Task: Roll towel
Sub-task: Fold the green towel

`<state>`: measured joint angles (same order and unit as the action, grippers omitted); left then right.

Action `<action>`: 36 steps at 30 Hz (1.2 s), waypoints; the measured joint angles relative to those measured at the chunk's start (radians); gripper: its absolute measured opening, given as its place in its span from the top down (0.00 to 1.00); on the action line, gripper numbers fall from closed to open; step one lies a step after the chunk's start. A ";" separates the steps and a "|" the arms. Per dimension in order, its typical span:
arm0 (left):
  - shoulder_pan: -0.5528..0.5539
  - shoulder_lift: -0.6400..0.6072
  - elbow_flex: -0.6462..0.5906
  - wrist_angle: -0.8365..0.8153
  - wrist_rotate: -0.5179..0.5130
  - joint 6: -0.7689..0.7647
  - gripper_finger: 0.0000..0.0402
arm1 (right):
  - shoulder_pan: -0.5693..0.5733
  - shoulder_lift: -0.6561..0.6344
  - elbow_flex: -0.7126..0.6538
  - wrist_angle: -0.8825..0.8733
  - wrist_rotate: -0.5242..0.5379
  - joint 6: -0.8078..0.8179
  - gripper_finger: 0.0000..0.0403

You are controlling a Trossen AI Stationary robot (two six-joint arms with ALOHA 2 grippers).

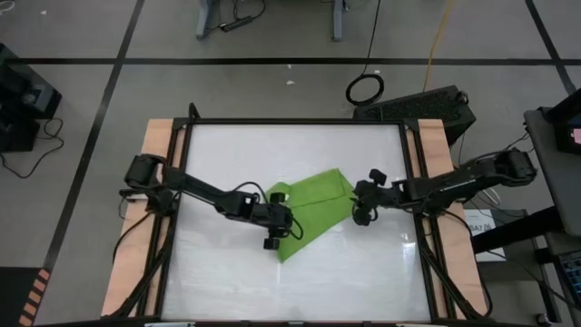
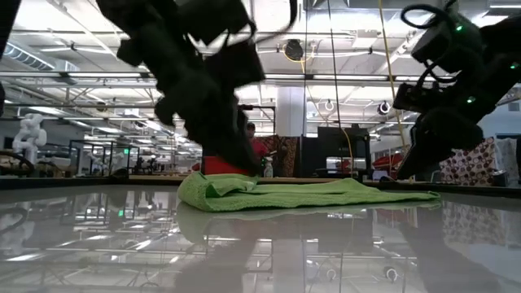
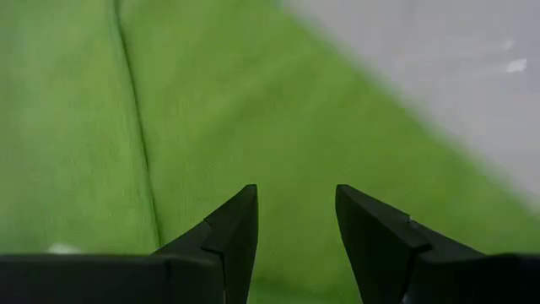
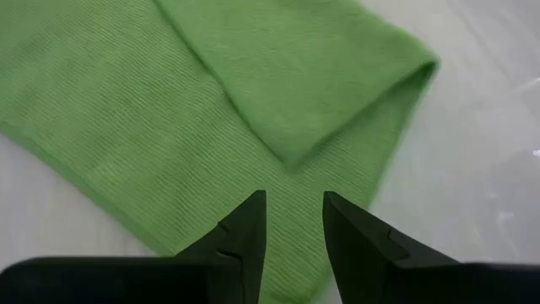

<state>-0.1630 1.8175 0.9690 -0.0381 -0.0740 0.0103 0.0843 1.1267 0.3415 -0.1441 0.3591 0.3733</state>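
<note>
Towel (image 1: 313, 211): lying on the table (image 1: 227, 154), between the two grippers, partly folded, with one flap doubled over the layer beneath (the fold's edge is showing plainly in the right wrist view (image 4: 278, 101)). In the low view it is sitting as a low, flat heap (image 2: 301, 194), a little bunched at the end under the left arm.

Left gripper (image 1: 283, 227): hanging over the towel's end nearest it, fingers (image 3: 232, 232) standing apart with nothing between them. Green cloth is filling the space ahead of and below the fingertips, and a crease (image 3: 135, 127) is running away from the gripper to one side of its finger. Whether the tips are touching the cloth I cannot tell.

Right gripper (image 1: 361, 207): sitting at the towel's opposite end, just beside its edge, fingers (image 4: 240, 241) parted by a narrow gap and gripping nothing. The folded flap's corner is lying just ahead of the gap, and the lower layer is spreading beneath and in front of the tips (bare table is showing beyond the towel's far edge).

Towel to grippers: the cloth is stretching from one gripper across to the other, with the left over it and the right at its border.
</note>
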 joint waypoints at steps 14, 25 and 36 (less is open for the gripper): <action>0.056 -0.007 0.001 -0.147 0.036 -0.005 0.59 | -0.065 0.219 0.009 0.091 -0.109 0.010 0.86; 0.051 -0.028 0.008 -0.390 0.010 -0.058 0.59 | -0.064 0.202 0.007 0.060 -0.172 0.077 0.96; 0.042 -0.144 0.001 -0.454 -0.067 -0.081 0.59 | -0.064 0.202 0.007 0.060 -0.228 0.089 0.98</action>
<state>-0.1211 1.6740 0.9699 -0.4923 -0.1411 -0.0708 0.0204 1.3289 0.3481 -0.0843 0.1312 0.4619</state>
